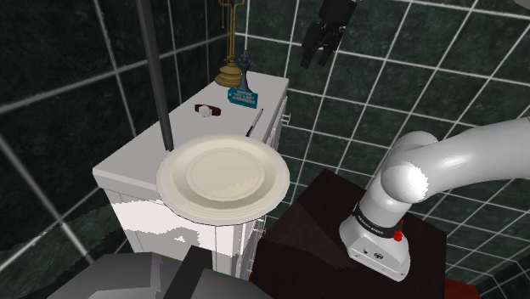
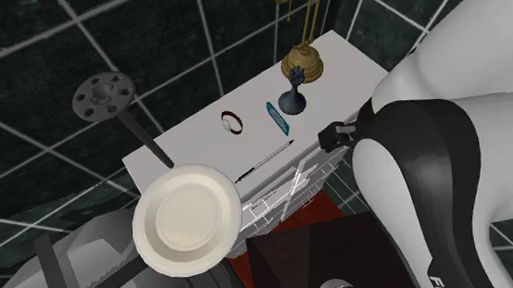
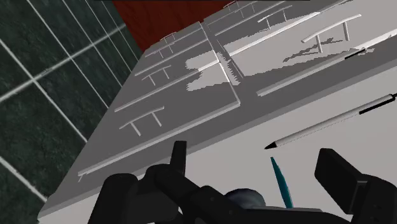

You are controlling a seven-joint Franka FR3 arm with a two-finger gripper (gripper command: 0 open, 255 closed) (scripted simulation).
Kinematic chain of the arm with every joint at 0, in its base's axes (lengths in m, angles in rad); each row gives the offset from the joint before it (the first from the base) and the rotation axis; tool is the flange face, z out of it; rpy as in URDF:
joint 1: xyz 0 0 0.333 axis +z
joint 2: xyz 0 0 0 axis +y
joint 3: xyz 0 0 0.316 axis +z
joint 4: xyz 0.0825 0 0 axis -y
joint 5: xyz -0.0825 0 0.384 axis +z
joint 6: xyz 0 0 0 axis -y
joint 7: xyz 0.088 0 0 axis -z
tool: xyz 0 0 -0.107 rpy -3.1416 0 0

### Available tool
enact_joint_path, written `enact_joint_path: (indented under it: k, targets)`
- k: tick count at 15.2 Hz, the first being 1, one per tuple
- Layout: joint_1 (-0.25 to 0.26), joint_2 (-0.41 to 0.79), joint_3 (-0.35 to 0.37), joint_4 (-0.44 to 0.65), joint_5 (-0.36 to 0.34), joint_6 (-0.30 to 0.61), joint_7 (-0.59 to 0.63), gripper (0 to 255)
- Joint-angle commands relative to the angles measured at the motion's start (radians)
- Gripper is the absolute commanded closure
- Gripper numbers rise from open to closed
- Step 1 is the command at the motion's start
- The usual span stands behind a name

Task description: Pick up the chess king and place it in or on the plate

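Poised to the side of king (image 1: 245,64) at bench (image 1: 140,160) far end, fingers (image 3: 342,180) apart and empty for straddling it, plate (image 1: 222,178) waiting at near end.

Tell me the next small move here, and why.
Probably move the open gripper sideways toward the chess king. The gripper hangs just off the cabinet's front edge, apart from the king, which stands upright beside a brass stand, far from the plate.
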Motion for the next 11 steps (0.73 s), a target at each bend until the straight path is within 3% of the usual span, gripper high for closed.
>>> enact_joint_path:
  k: [1,11]
  targets:
    - [0.000,0.000,0.000,0.000,0.000,0.000,0.000,0]
    - [0.021,0.479,0.054,0.395,-0.009,-0.019,0.036,0]
